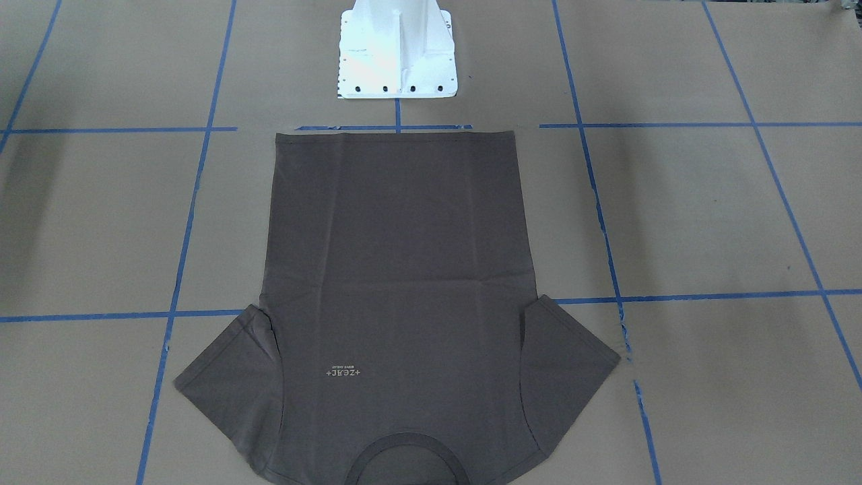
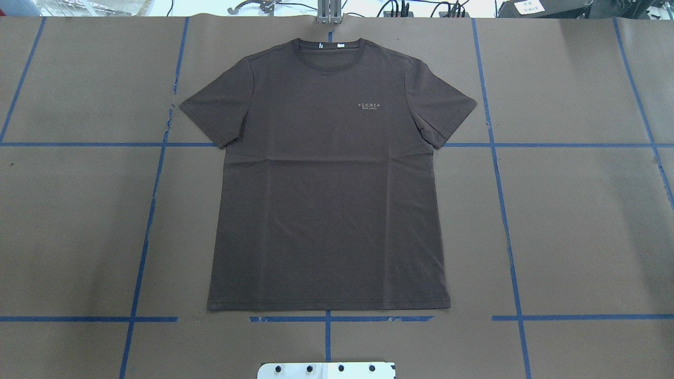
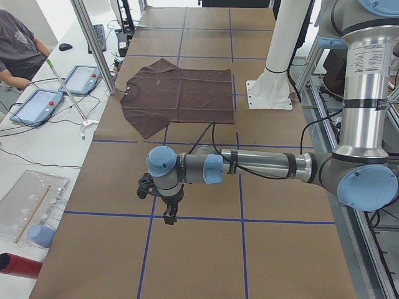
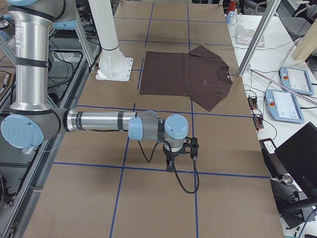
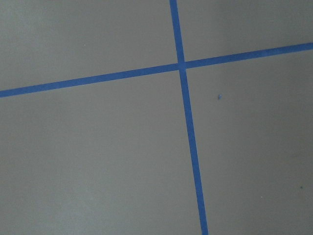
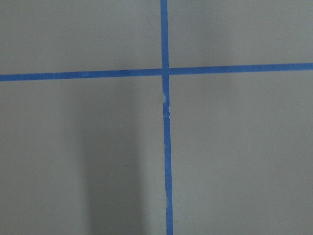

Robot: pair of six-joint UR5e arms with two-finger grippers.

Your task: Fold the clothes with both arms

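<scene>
A clear tray [image 3: 55, 184] beside the table [image 2: 579, 210] holds a stick [image 3: 34, 213] and a blue lump [image 3: 38, 234]. The left gripper [image 3: 168, 217] and right gripper [image 4: 171, 166] hang over the table, well short of the shirt [image 2: 326, 179] — fingers apart or together, I cannot tell. Farther on, the shirt lies flat, unfolded, hem toward the base [image 1: 397, 60].

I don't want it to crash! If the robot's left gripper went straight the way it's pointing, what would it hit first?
Probably just the brown paper-covered table, close to a blue tape cross. The left gripper points down over bare paper; the dark brown T-shirt lies well away.
</scene>
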